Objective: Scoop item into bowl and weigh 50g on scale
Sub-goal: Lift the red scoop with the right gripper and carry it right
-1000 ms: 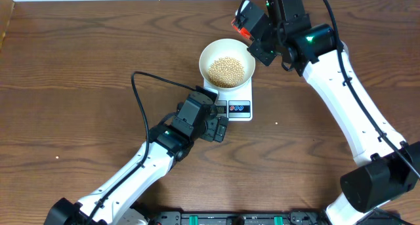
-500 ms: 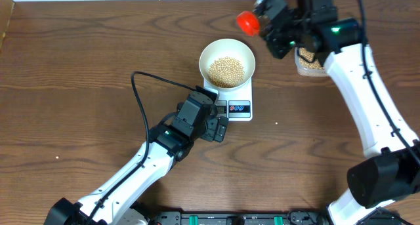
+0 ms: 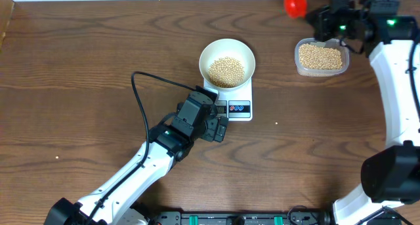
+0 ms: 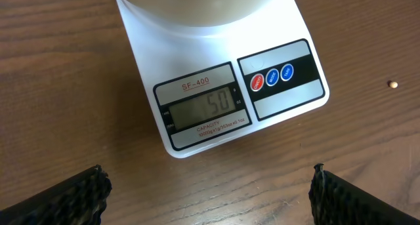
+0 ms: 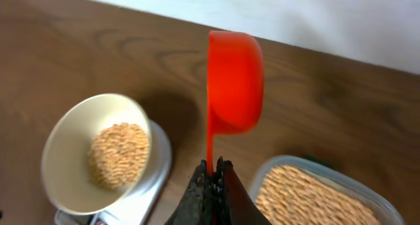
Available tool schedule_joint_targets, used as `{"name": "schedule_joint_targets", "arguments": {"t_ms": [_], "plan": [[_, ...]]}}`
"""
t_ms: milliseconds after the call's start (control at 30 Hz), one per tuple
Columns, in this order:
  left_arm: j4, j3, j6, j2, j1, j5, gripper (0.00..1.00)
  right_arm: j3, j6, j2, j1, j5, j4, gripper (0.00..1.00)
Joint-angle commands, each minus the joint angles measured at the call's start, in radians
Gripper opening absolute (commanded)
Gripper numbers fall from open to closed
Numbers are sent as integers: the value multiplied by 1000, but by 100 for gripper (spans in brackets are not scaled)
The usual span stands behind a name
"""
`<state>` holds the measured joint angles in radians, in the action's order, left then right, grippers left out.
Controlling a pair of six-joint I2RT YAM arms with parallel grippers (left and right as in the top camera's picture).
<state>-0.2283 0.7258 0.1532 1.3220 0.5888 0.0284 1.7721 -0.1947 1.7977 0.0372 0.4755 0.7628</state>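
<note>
Scale (image 3: 244, 94) lies lengthwise toward robot, display nearest; bowl (image 3: 206, 52) atop.

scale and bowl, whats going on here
A two-arm robot is weighing out beans. The white bowl holding them sits on the scale, whose display reads 50. The right end effector grips a red scoop by its handle, raised at the back of the table near the clear tub of more beans. The left end effector is open in front of the scale, holding nothing.
</note>
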Motion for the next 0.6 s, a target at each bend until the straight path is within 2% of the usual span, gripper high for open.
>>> {"name": "schedule_joint_targets", "arguments": {"t_ms": [0, 367, 567], "plan": [[-2, -4, -7, -3, -5, 5, 99, 21, 46, -26, 34, -105, -3, 1], [-2, -4, -7, -3, -5, 5, 99, 13, 136, -26, 58, -430, 14, 1], [-2, -4, -7, -3, -5, 5, 99, 13, 200, -26, 58, -465, 82, 1]]}}
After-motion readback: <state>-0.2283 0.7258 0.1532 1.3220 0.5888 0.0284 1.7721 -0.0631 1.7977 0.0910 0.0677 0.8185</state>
